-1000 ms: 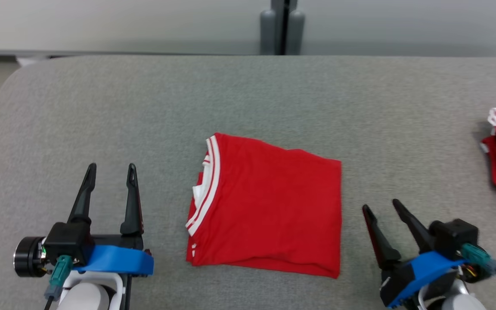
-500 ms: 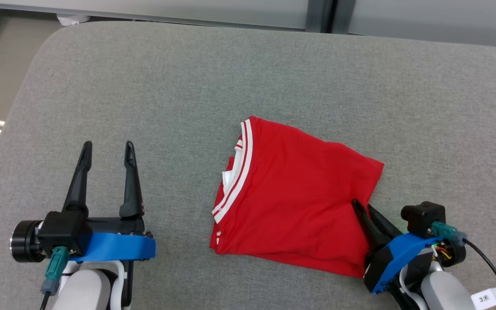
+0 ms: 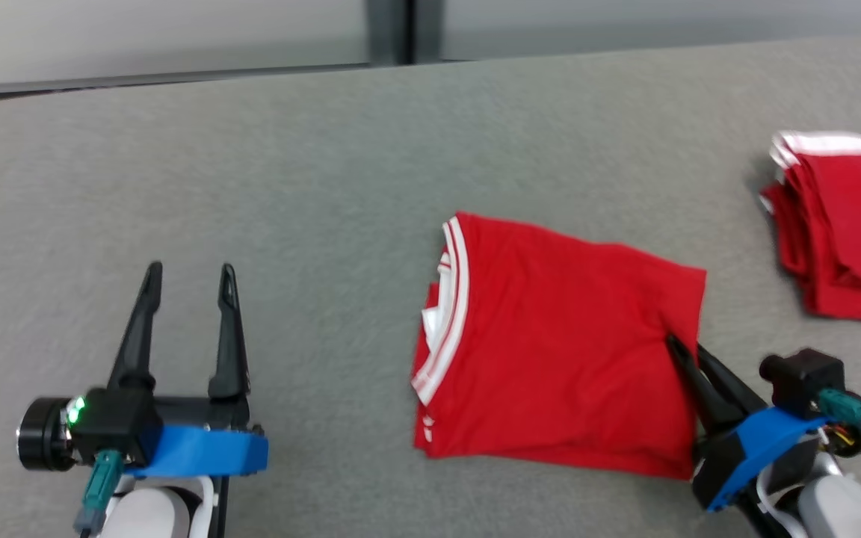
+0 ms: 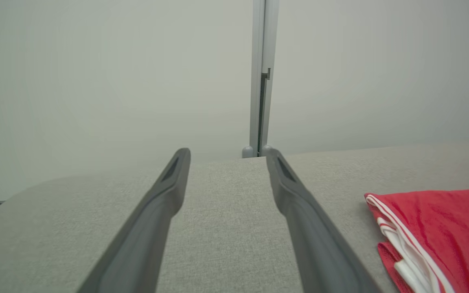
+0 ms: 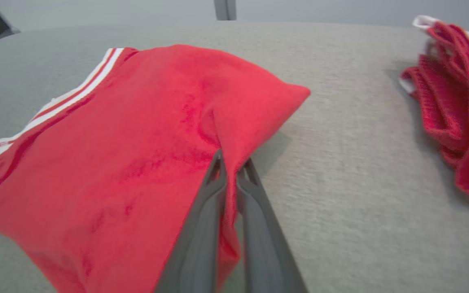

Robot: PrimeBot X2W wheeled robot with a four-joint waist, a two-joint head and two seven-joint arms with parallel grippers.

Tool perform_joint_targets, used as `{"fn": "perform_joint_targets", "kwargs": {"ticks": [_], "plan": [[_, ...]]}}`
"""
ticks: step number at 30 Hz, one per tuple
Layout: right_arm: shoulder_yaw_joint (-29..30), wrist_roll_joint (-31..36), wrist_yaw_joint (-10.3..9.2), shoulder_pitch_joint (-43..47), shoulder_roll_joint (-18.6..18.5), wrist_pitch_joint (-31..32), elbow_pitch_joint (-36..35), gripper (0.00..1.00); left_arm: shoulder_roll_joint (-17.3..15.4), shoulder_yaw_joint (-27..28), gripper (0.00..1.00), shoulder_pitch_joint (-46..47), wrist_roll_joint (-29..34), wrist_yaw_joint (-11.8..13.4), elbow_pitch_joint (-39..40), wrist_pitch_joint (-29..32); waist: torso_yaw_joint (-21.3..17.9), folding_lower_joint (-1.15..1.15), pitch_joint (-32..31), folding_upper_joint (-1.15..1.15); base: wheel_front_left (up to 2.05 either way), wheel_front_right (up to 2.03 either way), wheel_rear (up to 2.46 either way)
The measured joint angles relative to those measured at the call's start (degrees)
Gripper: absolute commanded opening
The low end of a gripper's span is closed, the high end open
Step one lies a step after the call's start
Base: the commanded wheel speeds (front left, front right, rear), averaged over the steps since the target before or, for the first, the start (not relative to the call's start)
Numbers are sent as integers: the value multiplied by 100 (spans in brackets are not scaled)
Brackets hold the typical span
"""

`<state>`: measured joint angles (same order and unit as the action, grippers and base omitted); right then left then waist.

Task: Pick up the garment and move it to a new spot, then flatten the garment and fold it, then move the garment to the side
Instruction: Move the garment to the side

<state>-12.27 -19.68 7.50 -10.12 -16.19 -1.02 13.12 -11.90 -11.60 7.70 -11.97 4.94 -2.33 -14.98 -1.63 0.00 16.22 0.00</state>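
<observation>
Clerk: Entry one, the task's piece?

Keeper: One red cloth garment with white-striped collar trim (image 3: 557,351), folded to a rough rectangle. It lies flat on the grey fabric-covered counter (image 3: 251,187), right of the middle in the head view. The collar edge faces the robot's left. The long axis runs roughly left to right, a little skewed.

Clerk: Entry two, the arms?

Keeper: Two. The right gripper (image 3: 684,345) has its dark fingers drawn close together on a ridge of red cloth at the garment's right edge. Its wrist view shows the fabric puckered up between them. The left gripper (image 3: 190,267) has its fingers spread wide with nothing between them. It sits over bare counter, well apart from the collar edge.

Clerk: Which relation governs the coming move?

Keeper: The garment lies to the left of the right gripper and ahead of it, with the fingers pointing up and left into the cloth. The whole fold trails from the pinch toward the robot's left. The right arm is by far the nearer. I judge this to be the last step, moving the fold aside. A pull toward the robot's right would drag it along its long axis.

Clerk: Other stock?

Keeper: One heap of red cloth with white trim (image 3: 845,224) near the counter's right end, apart from the pinched garment. I cannot tell how many pieces it holds.
</observation>
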Motion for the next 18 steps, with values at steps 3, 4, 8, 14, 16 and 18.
{"fn": "perform_joint_targets", "kwargs": {"ticks": [3,4,8,14,16,18], "plan": [[90,-96,0,-40,-183,18,31,0,3,-32,100,1,58,-45,13,0,-383,0,-5,0,0,0,0],[125,-149,-1,-82,-246,11,51,0,4,-51,100,5,82,-48,19,0,-506,0,-7,1,0,0,0],[172,-293,0,-367,-465,-38,123,0,-2,-97,100,117,144,-103,45,-1,-901,0,8,0,0,0,0],[280,-374,0,-1265,-932,-232,316,0,-35,-225,100,411,243,-214,58,0,-1128,1,327,0,0,0,0],[358,-374,0,-1640,-1071,-291,443,0,-59,-256,100,525,264,-246,58,0,-1148,2,471,0,0,0,0],[431,-392,0,-1965,-1220,-325,660,0,-83,-298,100,636,301,-283,54,-1,-1144,1,601,0,0,0,0]]}}
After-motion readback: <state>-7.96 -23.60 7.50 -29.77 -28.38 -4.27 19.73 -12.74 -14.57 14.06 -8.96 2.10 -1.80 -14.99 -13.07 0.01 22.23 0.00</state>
